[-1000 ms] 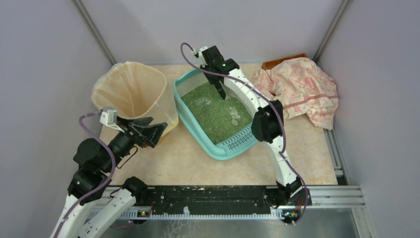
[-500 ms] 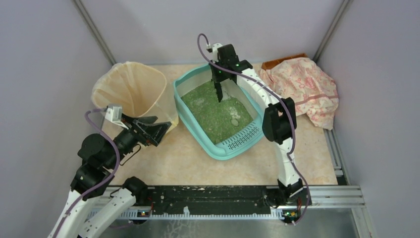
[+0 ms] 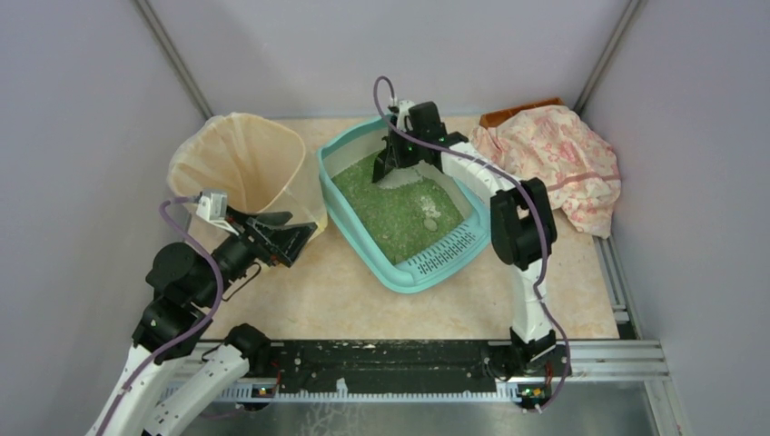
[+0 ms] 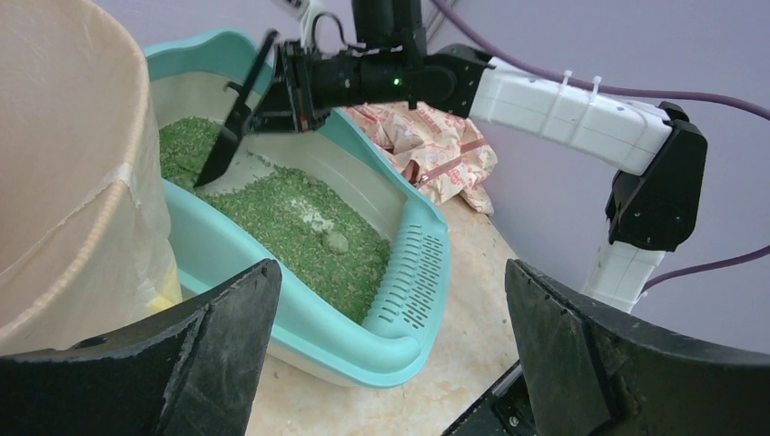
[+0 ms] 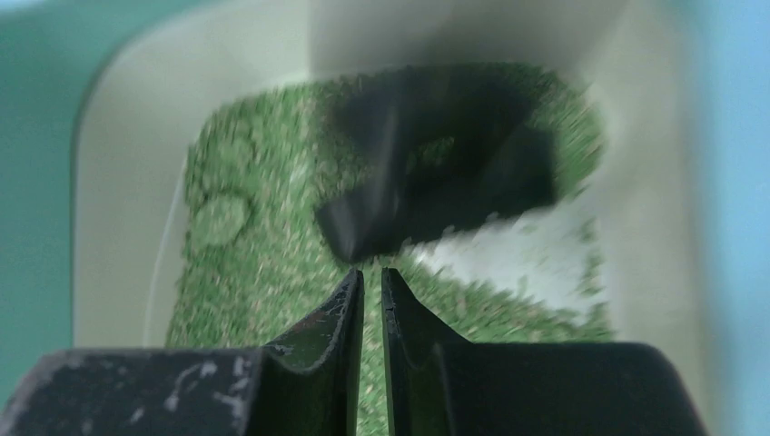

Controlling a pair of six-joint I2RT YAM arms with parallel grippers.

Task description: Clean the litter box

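Where the beige marbled tabletop point(image 3: 318, 300) has its middle, the large teal rounded-rectangular plastic litter box point(image 3: 392, 278) lies at a slant, its slotted grate point(image 3: 442, 255) turned toward the arm bases and the right. Green granules point(image 3: 390, 213) cover most of its floor, with a small pale clump point(image 3: 429, 222) lying on them near the grate and a bare whitish patch at the far end. Into that far end the right gripper point(image 3: 398, 153) reaches down, its fingers all but closed on the handle of a black plastic scoop point(image 4: 229, 134), whose tip rests in the granules beside the bare patch. The right wrist view is blurred, but it shows the two fingers point(image 5: 336, 318) with only a slit between them and the dark scoop ahead. Just left of the box stands a tall beige bin lined with a thin bag point(image 3: 241, 163). The left gripper point(image 3: 292, 236) hangs at the bin's near side, above the table, its jaws spread wide with nothing between them. Right of the box, a crumpled pink-and-white floral cloth point(image 3: 554, 168) lies in the far right corner, with a flat brown thing point(image 3: 518, 113) showing at its far edge.
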